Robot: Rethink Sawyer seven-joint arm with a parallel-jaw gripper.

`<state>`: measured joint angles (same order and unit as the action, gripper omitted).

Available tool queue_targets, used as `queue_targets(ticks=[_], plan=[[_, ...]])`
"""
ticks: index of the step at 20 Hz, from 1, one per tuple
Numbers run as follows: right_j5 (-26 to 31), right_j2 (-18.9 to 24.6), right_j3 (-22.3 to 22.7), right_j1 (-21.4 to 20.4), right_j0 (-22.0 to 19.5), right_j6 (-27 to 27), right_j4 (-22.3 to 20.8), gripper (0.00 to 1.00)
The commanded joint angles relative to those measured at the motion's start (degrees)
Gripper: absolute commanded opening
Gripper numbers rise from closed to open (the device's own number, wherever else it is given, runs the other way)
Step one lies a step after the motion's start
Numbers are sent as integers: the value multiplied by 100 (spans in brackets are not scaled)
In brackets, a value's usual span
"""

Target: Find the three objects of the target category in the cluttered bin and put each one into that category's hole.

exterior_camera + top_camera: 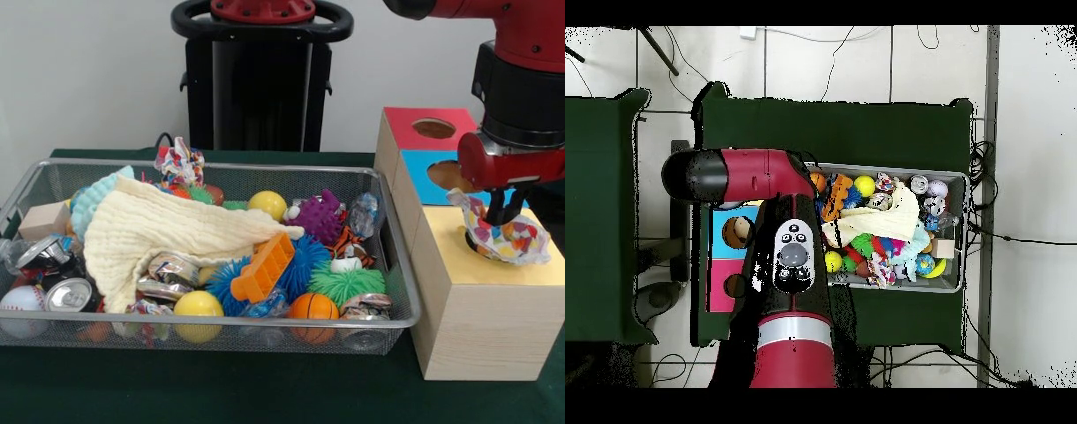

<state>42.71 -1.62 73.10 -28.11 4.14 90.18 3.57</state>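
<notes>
Gripper: the gripper (501,215) hangs over the yellow box (481,305) at the right in the front view, its fingers closed on a cloth bundle (505,235).
Held bundle: it sits right at the yellow box's hole (477,240), covering most of it; whether it touches the box top cannot be told.
Bin: the wire bin (210,334) (960,232) lies left of the boxes, packed with clutter.
Second bundle: another bundle (180,164) perches at the bin's far rim, left of centre.
Third bundle: cannot be told in either view.
Clutter: a cream cloth (159,231) drapes over the left half; spiky balls, yellow balls, crushed cans and an orange block (262,268) lie around it.
Other boxes: the blue box (437,177) and red box (428,128) stand behind the yellow one.
Overhead: the arm (790,260) hides the yellow box.
</notes>
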Motion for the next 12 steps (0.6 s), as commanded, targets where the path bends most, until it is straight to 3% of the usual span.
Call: queue_targets(ticks=[1, 12], plan=[[160, -17, 541, -20, -44, 1059, -30, 0], [-531, 55, 1096, 25, -169, 1041, -42, 0]])
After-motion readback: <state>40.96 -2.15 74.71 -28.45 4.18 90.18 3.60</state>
